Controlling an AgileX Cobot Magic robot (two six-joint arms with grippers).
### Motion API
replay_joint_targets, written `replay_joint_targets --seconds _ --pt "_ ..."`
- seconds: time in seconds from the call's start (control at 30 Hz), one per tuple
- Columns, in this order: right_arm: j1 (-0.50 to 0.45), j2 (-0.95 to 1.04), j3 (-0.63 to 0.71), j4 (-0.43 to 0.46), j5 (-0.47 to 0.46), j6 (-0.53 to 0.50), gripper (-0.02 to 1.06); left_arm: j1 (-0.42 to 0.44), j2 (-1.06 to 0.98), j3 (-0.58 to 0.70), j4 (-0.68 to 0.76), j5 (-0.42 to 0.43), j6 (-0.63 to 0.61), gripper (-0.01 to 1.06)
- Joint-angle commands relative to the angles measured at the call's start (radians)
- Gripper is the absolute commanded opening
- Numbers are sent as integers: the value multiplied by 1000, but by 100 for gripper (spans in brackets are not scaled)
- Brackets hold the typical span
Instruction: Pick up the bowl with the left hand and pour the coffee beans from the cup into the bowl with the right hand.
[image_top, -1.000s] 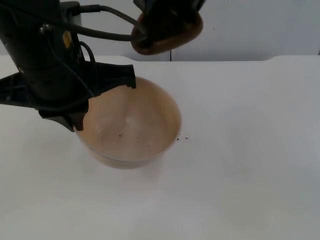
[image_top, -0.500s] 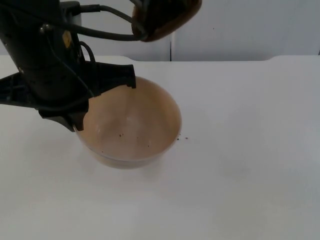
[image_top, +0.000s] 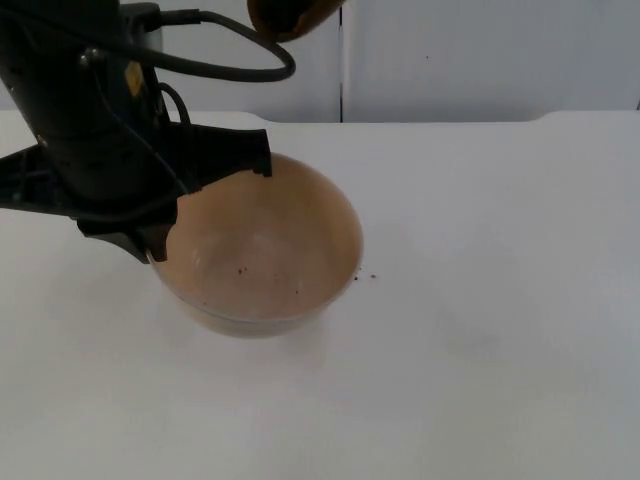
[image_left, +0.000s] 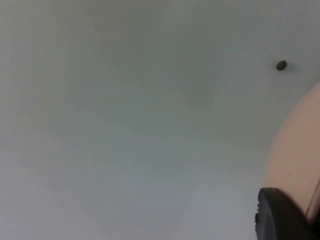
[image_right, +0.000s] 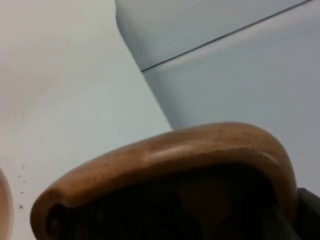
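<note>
**Desk:** Where is the bowl, and what step is this?

**Arm:** The bowl (image_top: 262, 245) sits at centre-left in the top view, on or just above the worktop (image_top: 480, 300); I cannot tell whether it is lifted. My left end effector (image_top: 160, 200) is at its rim near nine o'clock. A black fingertip (image_left: 280, 215) lies against the bowl's pale wall in the left wrist view, so I judge it clamped on the bowl. A few dark specks, likely coffee beans (image_top: 242, 269), lie inside, and a few stray beans rest on the worktop just outside the rim at three o'clock. The wooden cup (image_top: 290, 12) hangs high at twelve o'clock, cut off by the picture's edge.

**Desk:** And the right side?

**Arm:** My right end effector (image_right: 305, 210) is at the cup (image_right: 165, 175), apparently gripping it, though its fingers are mostly hidden. I judge the pour barely delivered or already over; the next move calls for carrying the cup up and away from the bowl.

**Desk:** What stays unclear?

**Arm:** Whether any beans remain in the cup; its interior reads only as dark shadow.
</note>
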Motion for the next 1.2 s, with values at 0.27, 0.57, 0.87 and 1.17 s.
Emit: replay_joint_targets --seconds 0.27,0.57,0.87,1.17 --pt "43 -13 -5 -128 0 -25 0 3 -4 0 0 -6 -7 0" --pt "76 -13 -5 -195 0 -54 0 3 -4 0 -4 -6 -7 0" --pt "79 -13 -5 -245 0 -57 0 3 -4 0 -12 -6 -7 0" --pt "79 -13 -5 -269 0 -62 0 3 -4 0 -18 -6 -7 0"
